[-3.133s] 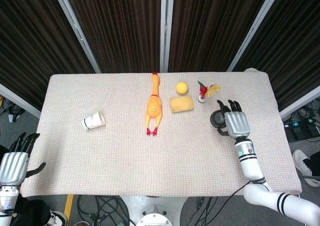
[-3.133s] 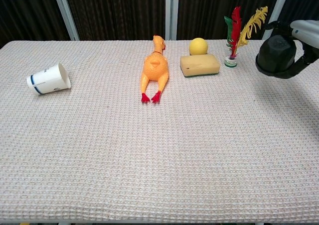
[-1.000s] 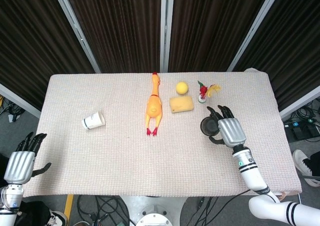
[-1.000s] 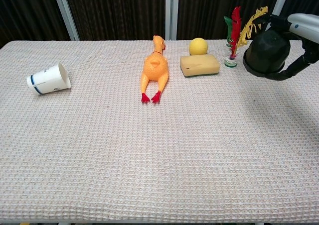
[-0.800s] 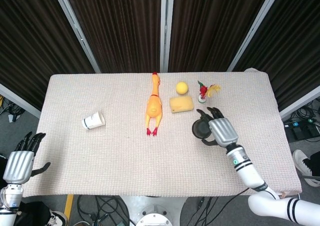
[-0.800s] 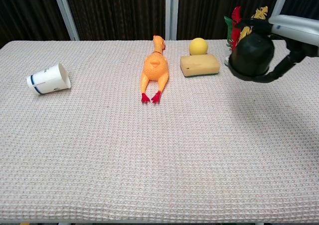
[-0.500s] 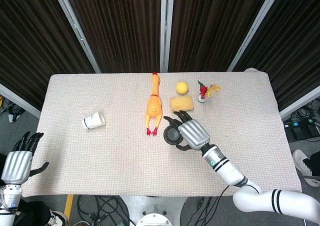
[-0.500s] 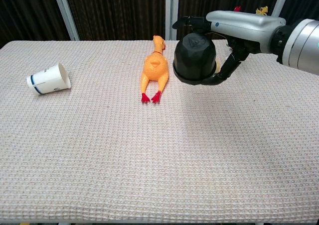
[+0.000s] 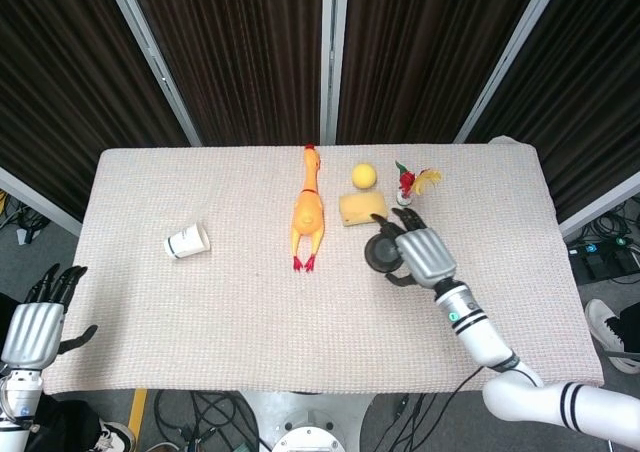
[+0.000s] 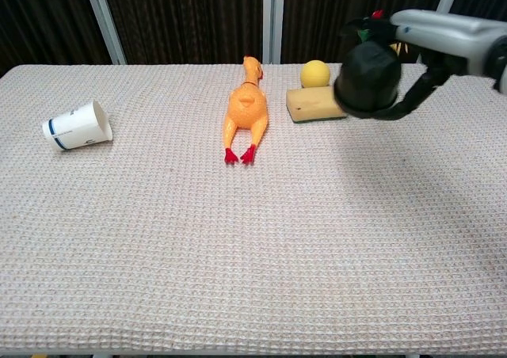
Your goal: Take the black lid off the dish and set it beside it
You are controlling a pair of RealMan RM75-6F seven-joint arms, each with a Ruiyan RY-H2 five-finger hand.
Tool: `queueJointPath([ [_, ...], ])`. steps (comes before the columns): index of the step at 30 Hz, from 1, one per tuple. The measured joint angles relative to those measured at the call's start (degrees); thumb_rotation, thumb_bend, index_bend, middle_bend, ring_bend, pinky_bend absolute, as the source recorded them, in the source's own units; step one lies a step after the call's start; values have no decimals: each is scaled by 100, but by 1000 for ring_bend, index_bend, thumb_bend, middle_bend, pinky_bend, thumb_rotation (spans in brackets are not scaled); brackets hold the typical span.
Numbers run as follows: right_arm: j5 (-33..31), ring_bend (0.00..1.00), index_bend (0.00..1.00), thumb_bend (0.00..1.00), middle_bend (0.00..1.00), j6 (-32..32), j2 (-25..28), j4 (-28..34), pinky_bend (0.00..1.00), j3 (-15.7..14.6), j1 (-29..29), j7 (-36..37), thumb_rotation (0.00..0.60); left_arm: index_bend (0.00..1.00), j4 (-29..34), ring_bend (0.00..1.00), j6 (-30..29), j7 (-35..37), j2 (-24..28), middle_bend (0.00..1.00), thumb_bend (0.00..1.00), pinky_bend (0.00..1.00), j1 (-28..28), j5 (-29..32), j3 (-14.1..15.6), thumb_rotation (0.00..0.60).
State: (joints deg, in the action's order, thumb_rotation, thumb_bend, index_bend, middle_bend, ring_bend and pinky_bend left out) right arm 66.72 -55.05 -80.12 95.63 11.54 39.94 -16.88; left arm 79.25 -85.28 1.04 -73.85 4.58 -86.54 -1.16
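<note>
**Lid in the air**

The black lid (image 10: 368, 81) hangs above the tabletop (image 10: 238, 247), gripped by the right robot hand (image 9: 422, 254), near the yellow sponge (image 9: 360, 208). No dish shows. Next, I think, it must be put down gently.

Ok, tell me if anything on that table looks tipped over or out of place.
The paper cup lies on its side at the table's left, nothing visibly spilled. The rubber chicken lies flat. The right hand holds a black lid above the cloth, yet no dish shows in either view.
</note>
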Motion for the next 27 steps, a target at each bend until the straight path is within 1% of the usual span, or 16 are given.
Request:
queueJointPath([
  [2, 51, 0, 10, 162, 379, -8, -226, -38, 0, -26, 82, -155, 600, 103, 0, 0, 1, 7, 4, 103, 166, 183, 5, -7, -2, 600],
  [5, -12, 0, 10, 162, 379, -159, -192, -125, 0, -84, -33, -174, 600, 103, -44, 0, 19, 51, -16, 103, 165, 183, 3, -8, 12, 600],
  [7, -76, 0, 10, 162, 380, -245, -42, -180, 0, -147, -200, -47, 600, 103, -91, 0, 51, 85, -46, 103, 165, 183, -2, 2, 30, 600],
  [9, -102, 0, 10, 162, 381, -316, 113, -253, 0, -269, -414, 180, 600, 103, -130, 0, 63, 102, -76, 103, 165, 183, -7, 3, 45, 600],
  [13, 15, 0, 9, 162, 381, -368, 184, -467, 0, -569, -721, 647, 600, 103, -173, 0, 77, 98, -121, 103, 165, 183, -7, -33, 77, 600],
  [17, 224, 0, 9, 162, 382, -337, -71, -852, 0, -749, -857, 1029, 600, 103, -161, 0, 77, 65, -107, 103, 166, 183, -9, -35, 83, 600],
  [23, 382, 0, 10, 162, 382, -208, -491, -1455, 0, -825, -902, 1263, 600, 103, -198, 0, 79, 103, -95, 103, 165, 183, -48, 7, 93, 600],
  [27, 447, 0, 9, 163, 382, -119, -670, -1743, 0, -860, -917, 1320, 600, 103, -252, 0, 87, 140, -114, 103, 165, 183, -58, 15, 99, 600],
])
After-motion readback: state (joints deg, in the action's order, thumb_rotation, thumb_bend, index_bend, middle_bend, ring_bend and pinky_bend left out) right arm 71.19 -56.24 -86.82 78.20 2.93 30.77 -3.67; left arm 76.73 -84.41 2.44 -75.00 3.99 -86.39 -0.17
